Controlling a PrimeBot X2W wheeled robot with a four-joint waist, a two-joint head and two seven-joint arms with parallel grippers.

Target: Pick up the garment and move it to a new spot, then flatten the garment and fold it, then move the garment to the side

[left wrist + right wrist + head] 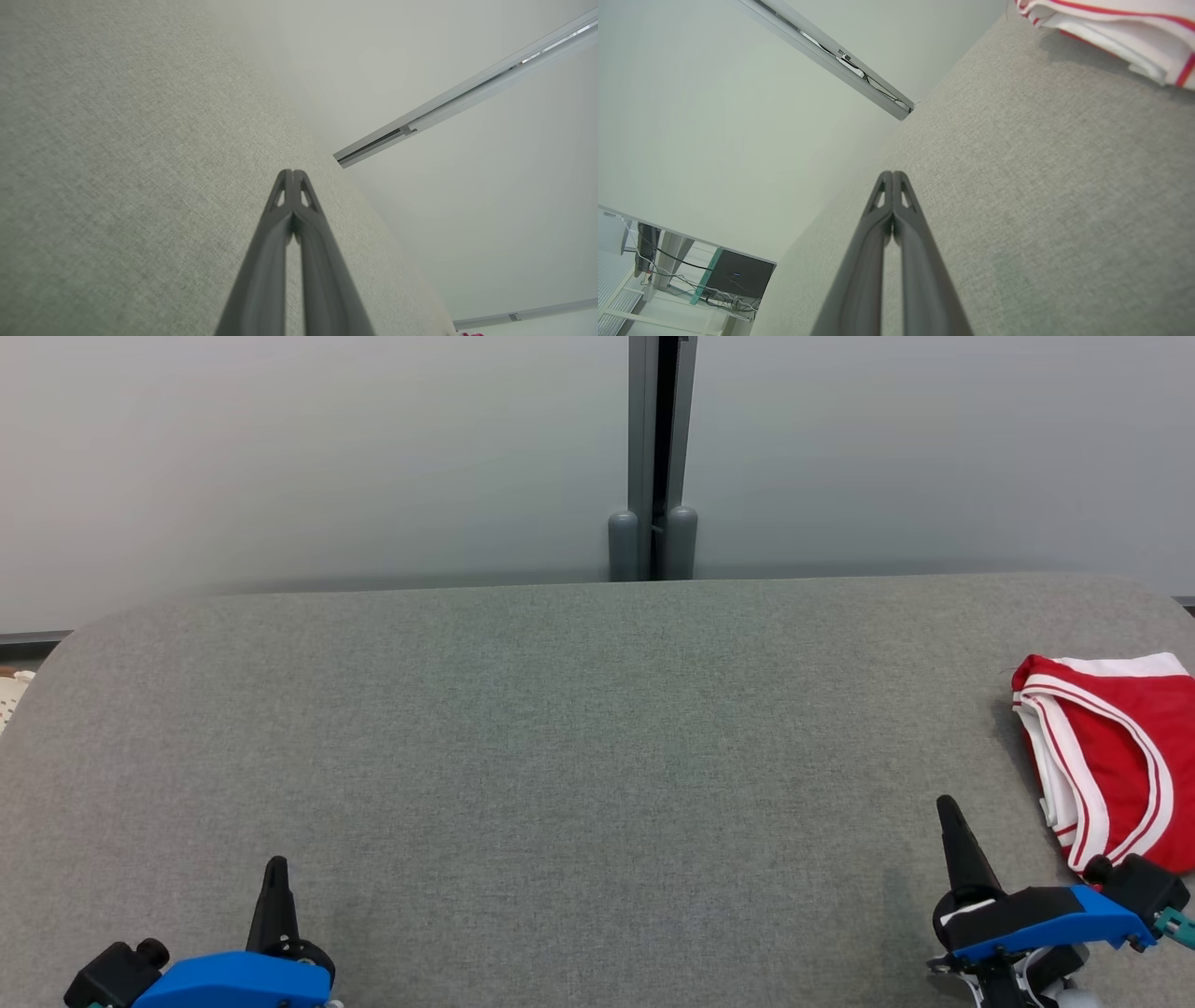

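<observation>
The folded red fabric garment with white bands and thin red stripes along its edges (1116, 756) lies at the far right side of the grey woven-cloth table (560, 756), with part of it cut off by the head view's right border. It is folded into a compact, layered bundle: curved white-and-red trim runs down its left side, a white strip crosses its far edge, and white inner layers show between the red ones. In the right wrist view the same garment (1111, 28) appears at the upper right, its stacked white and red-striped edges resting flat on the table (1041, 186). The right gripper (948, 807) sits just beside the garment's near left corner, its two long dark fingers pressed together with nothing between them (893, 175). The left gripper (275, 873) is well apart from the garment, low at the near left of the table, its fingers likewise closed and empty (292, 175). A pale perforated object (9, 695) pokes in at the left edge; what it is or holds cannot be told.
</observation>
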